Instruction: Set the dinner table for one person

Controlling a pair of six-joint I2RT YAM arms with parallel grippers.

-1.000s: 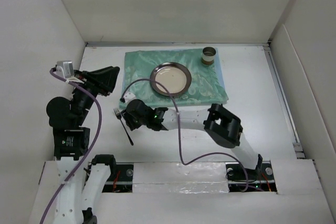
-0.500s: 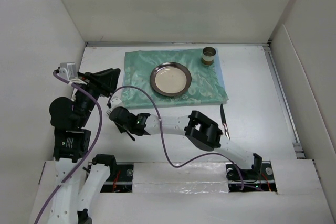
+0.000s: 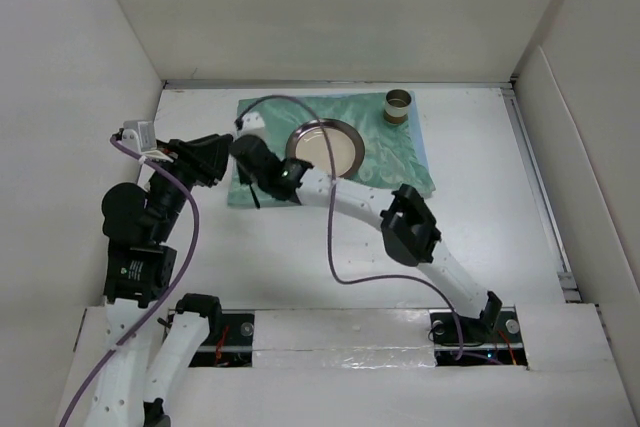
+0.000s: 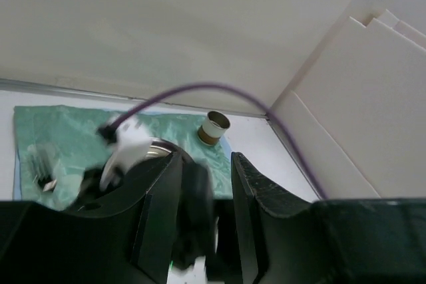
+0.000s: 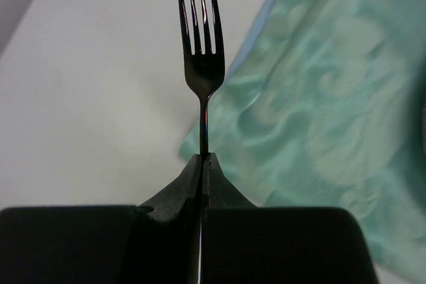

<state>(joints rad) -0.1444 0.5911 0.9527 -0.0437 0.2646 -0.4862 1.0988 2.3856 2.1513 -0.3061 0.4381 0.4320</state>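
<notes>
My right gripper is shut on the handle of a dark metal fork, whose tines point away from it over the left edge of the teal cloth and the white dinner table. From above, that gripper hovers at the cloth's left side, just left of the round metal plate. A small metal cup stands on the cloth's far right corner. My left gripper waits close by on the left. Its jaws are partly open with nothing held between them.
The cloth lies at the back middle of the table. White walls enclose the table at the left, back and right. The right arm's elbow and purple cable stretch across the table's middle. In the left wrist view, the cup stands beyond the fingers.
The right gripper closed on the fork lying on the table in front of the cloth's left corner. It carried the fork back over the cloth's left edge. The left arm barely shifted.
</notes>
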